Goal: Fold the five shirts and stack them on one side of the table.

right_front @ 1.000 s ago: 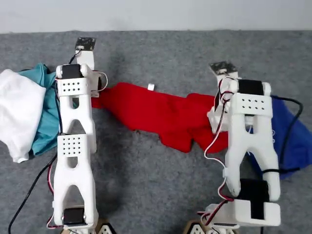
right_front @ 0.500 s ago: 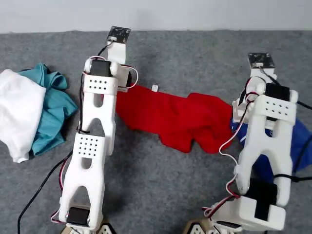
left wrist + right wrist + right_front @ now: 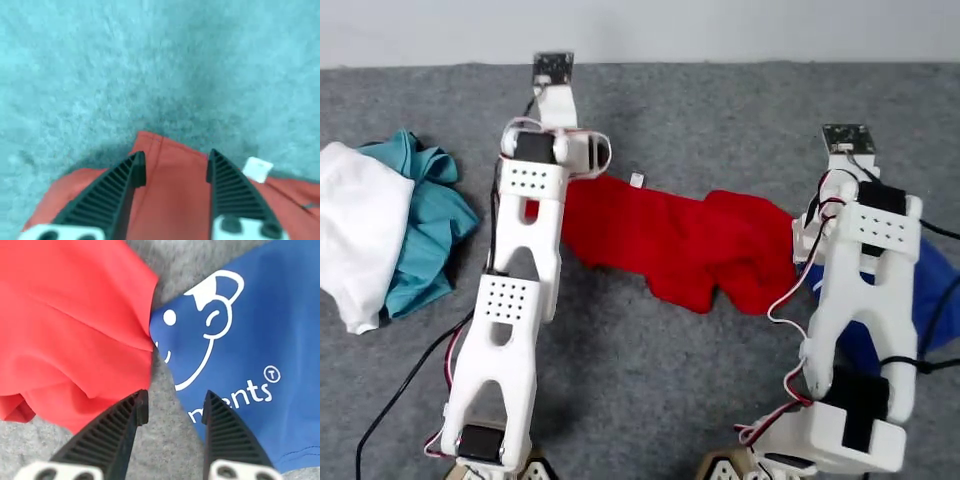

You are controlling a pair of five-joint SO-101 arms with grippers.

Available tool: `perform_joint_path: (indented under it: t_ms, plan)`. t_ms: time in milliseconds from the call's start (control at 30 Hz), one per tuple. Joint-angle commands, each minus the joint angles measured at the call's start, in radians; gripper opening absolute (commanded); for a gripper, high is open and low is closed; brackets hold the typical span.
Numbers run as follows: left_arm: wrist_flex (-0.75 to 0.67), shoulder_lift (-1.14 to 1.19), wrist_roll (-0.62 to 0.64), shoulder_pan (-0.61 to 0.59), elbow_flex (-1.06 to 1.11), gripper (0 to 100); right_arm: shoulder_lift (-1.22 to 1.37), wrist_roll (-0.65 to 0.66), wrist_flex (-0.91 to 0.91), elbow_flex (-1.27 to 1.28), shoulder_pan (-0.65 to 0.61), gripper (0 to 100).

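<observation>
Grey tbl [image 3: 720, 110], red shirt [image 3: 670, 235], blue shirt [image 3: 938, 290], teal shirt [image 3: 425, 230] w/ white shirt [image 3: 360, 230]

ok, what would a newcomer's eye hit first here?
A red shirt lies rumpled across the middle of the table. The left gripper hangs open over one end, the right gripper open where the other meets a blue shirt. A white shirt on a teal shirt sits heaped at the left edge.

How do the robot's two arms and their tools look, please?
The left arm and the right arm are white shells with grids of small holes and black motors at the joints. Red, black and white cables run along them. The left tool and the right tool each have two black ribbed fingers on white bases.
</observation>
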Motion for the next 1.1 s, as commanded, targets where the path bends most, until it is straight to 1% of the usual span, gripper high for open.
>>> perform_joint_path:
  t_ms: [0, 200, 400, 567, 733, 900, 1000, 1067]
  plan:
    - [-0.023, 0.034, 0.009, 0.032, -0.036, 15, -0.035, -0.011, -0.016, -0.005, 0.005, 18.9]
    - [-0.034, 0.071, 0.006, 0.032, -0.038, 2, -0.035, -0.011, -0.012, -0.005, 0.005, 18.9]
    - [-0.025, 0.041, 0.006, 0.017, -0.068, 1, -0.035, -0.014, -0.008, -0.003, 0.004, 18.9]
    - [0.086, -0.219, 0.005, -0.002, -0.064, 1, -0.035, -0.012, -0.007, -0.003, -0.033, 18.9]
    - [0.232, -0.516, 0.005, -0.002, -0.062, 1, -0.035, -0.014, -0.004, -0.003, -0.050, 18.9]
    - [0.233, -0.709, -0.008, -0.002, -0.010, 1, -0.038, -0.011, 0.021, -0.003, -0.047, 18.9]
    - [0.235, -0.799, -0.071, -0.002, 0.111, 1, -0.038, -0.011, 0.047, -0.003, -0.044, 18.9]
    - [0.236, -0.875, -0.092, -0.002, 0.272, 1, -0.038, -0.009, 0.068, -0.003, -0.044, 18.9]
